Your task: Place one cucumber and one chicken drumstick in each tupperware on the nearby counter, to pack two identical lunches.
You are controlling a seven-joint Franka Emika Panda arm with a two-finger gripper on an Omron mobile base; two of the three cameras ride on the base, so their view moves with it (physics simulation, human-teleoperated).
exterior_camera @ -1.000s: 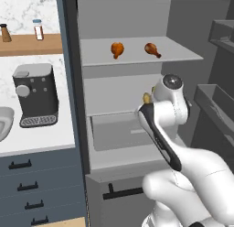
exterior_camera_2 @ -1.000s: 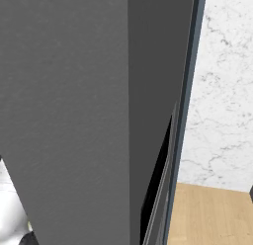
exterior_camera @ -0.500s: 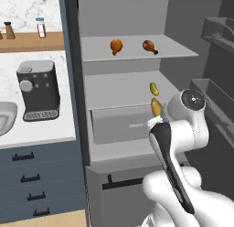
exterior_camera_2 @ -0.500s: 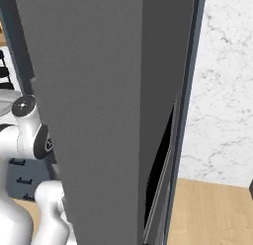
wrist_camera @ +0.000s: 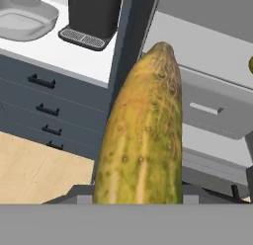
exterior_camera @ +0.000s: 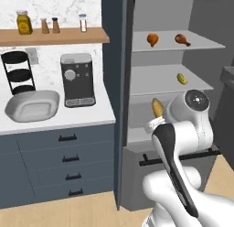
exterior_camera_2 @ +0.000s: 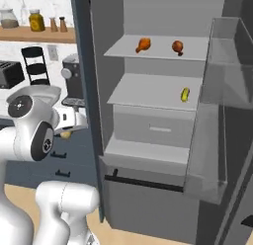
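My gripper (exterior_camera: 156, 118) is shut on a yellow-green cucumber (wrist_camera: 143, 135), held out in front of the open fridge; the cucumber hides the fingertips in the hand view. The same cucumber (exterior_camera: 157, 107) sticks up from the hand, and its tip (exterior_camera_2: 64, 135) peeks out below the wrist. Two chicken drumsticks (exterior_camera: 152, 39) (exterior_camera: 182, 38) lie on the fridge's top shelf. A second cucumber (exterior_camera: 182, 78) rests on the middle shelf. One light-grey tupperware (exterior_camera: 32, 105) sits on the white counter (exterior_camera: 59, 118) to the left, holding nothing.
A black coffee machine (exterior_camera: 77, 79) stands on the counter beside the fridge's side wall (exterior_camera: 114, 84). A black tiered rack (exterior_camera: 18, 72) is behind the tupperware, under a wooden shelf (exterior_camera: 55, 35) with jars. The fridge door (exterior_camera_2: 222, 105) hangs open at right. A toaster (exterior_camera_2: 10, 73) sits far left.
The base has driven, so both views now take in more of the counter. The arm has drawn back out of the fridge with the cucumber still in its grip.
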